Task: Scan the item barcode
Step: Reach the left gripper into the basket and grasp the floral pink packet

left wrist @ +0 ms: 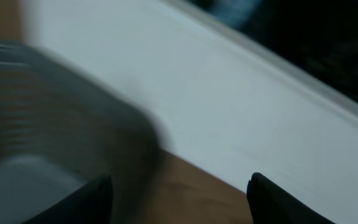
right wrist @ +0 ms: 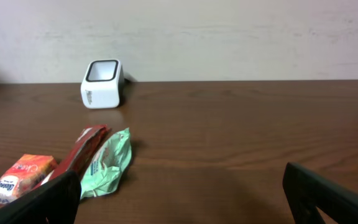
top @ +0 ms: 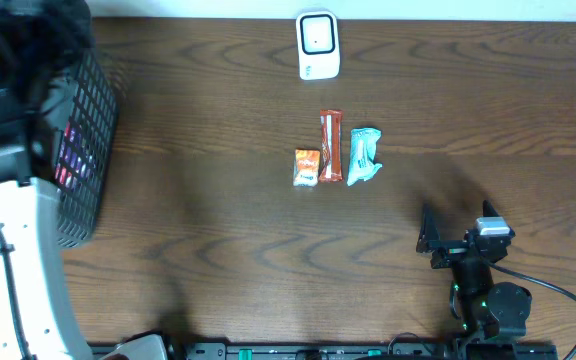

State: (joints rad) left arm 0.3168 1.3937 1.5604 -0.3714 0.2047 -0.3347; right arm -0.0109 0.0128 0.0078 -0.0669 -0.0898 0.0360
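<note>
**Setting:** robot test bench staged as a shop checkout, in a plain, lab-like indoor room.

**Evidence:**
- Tabletop (top: 218,230): dark wood-grain surface carrying only a few props.
- Barcode scanner (top: 318,45): white countertop unit with a dark-framed window, at the middle of the tabletop's far edge.
- Retail goods: three small wrapped snacks side by side at the tabletop's centre: orange packet (top: 307,167), red-brown bar (top: 330,147), pale green packet (top: 364,156).
- Plastic basket (top: 88,150): dark grey with slotted sides, at the left edge, with something pink showing through.
- Robot arms at the near edge: white-cased left arm (top: 18,280), black right arm (top: 478,280) with a black cable (top: 568,300).
- Wall (right wrist: 229,37): pale, unadorned, directly behind the far edge.
</note>
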